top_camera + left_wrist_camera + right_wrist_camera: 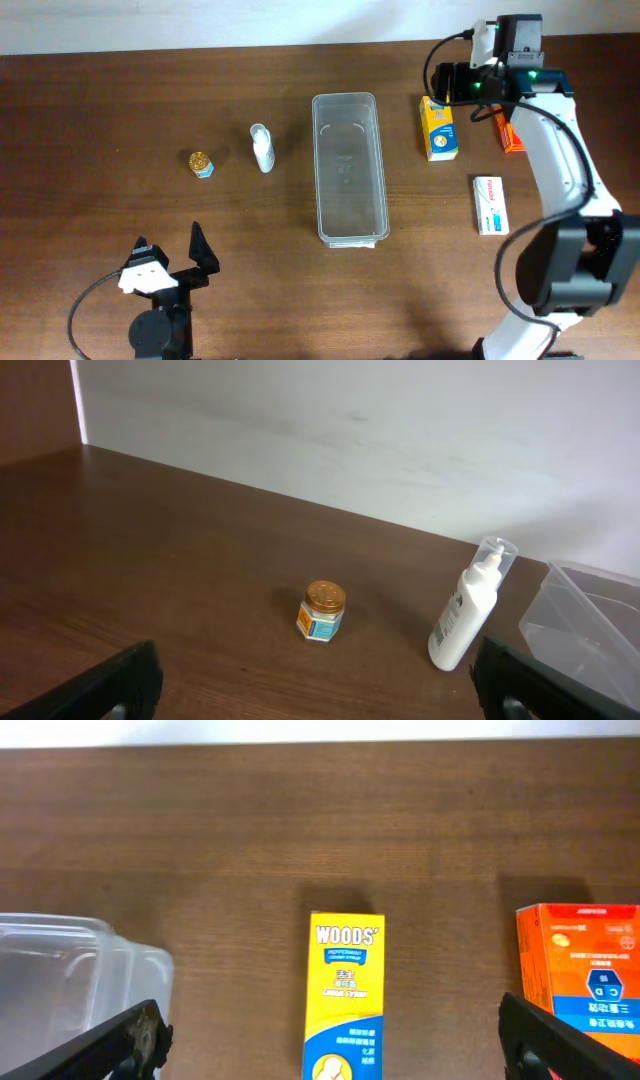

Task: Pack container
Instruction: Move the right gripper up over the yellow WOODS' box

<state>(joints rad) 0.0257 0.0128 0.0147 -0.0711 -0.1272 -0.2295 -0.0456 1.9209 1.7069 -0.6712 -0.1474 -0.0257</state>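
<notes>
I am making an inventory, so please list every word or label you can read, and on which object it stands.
"WOODS'" on the yellow box; the smaller lines under it are blurred.
"C D", it seems, on the orange box; the rest is too small.
white box, small jar, white bottle: printed labels, too small to read.
container: no text visible.

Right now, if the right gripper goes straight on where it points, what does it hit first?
Probably the yellow Woods box, centred between the open fingers of the right gripper in its wrist view. Depth is unclear; it might land on the table just beyond.
</notes>
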